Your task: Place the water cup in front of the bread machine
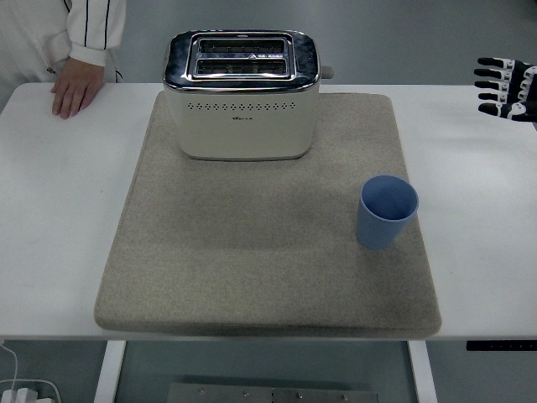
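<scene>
Blue cup (387,211) upright, right side of mat (252,243), well apart from toaster (242,94); spot before toaster bare, task likely not begun. Right hand (506,87) at right edge, fingers spread, holding nothing, far from cup. White table (67,218); person's hand (74,91) resting at far left; grey floor beyond

Blue cup (388,211) upright – right of cream toaster (242,94), apart

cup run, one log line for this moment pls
stage: pre-grasp | cup: upright on mat, right of toaster front | right hand: open, right edge, apart from cup | left arm: out of view
</scene>
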Available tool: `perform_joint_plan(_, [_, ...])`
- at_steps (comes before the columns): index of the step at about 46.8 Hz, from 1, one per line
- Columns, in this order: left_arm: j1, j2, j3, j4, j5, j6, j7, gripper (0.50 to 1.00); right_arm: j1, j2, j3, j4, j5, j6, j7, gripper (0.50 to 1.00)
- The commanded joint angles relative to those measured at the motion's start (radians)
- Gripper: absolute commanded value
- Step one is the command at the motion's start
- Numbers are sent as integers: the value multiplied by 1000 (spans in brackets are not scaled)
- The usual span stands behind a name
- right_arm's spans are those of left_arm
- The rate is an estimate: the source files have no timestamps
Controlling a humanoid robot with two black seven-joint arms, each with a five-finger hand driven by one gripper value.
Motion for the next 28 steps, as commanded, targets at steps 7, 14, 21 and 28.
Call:
perform_joint_plan(7, [0,0,0,0,0,0,0,1000,-87,-32,0,4,-25,0,108,928])
perform_joint_plan(14, [0,0,0,0,1,0,0,1000,-130,-29,0,7,-33,0,154,928])
perform_joint_plan(21, [0,0,0,0,0,0,0,1000,-113,-27,17,5,-32,0,145,928])
perform_joint_plan(28, [0,0,0,0,1,0,0,1000,-55,-1,14,5,-15,0,54,926])
